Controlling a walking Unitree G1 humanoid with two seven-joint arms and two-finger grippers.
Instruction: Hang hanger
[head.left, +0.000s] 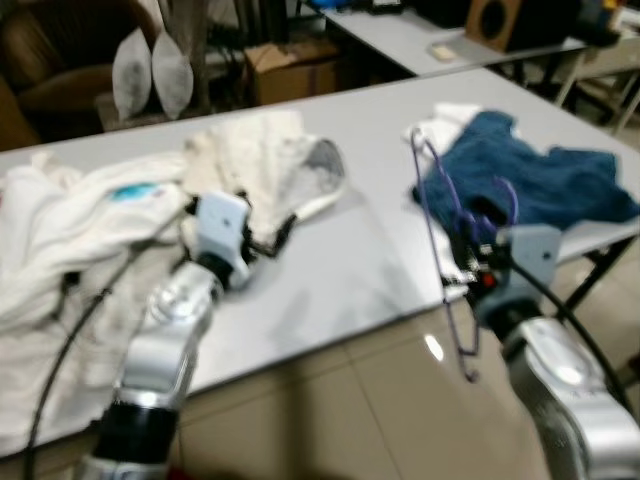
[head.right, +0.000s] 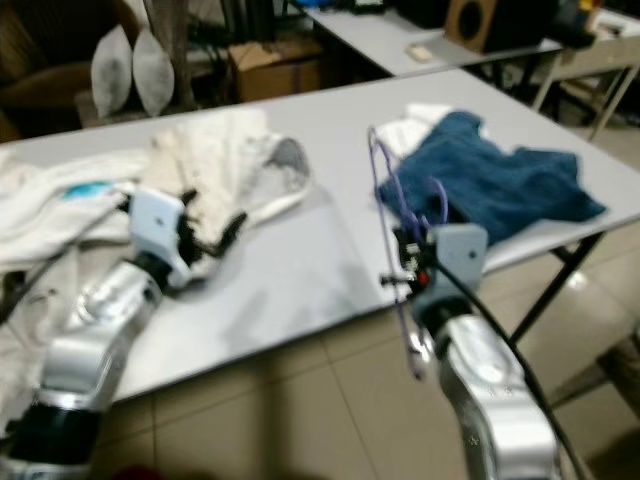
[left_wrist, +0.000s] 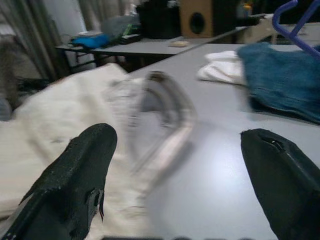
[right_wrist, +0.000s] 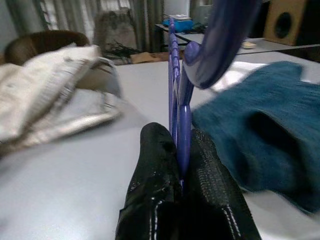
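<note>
Purple hanger (head.left: 440, 240) pinched in right hand (right_wrist: 181, 165), long axis upright

A long grey tabletop (head.left: 330, 270) runs across the room on dark folding legs (head.left: 600, 262), with glossy beige floor tiles (head.left: 380, 400) in front of it catching a spot of light. Behind the tabletop stands a second grey table (head.left: 400, 38) carrying a wooden speaker box (head.left: 493, 20). Near that table's end sits a brown cardboard box (head.left: 295, 68), and further along two pale cushions (head.left: 152, 72) lean beside a dark brown armchair (head.left: 60, 60). Curtains (right_wrist: 145, 20) hang behind the far table.
</note>
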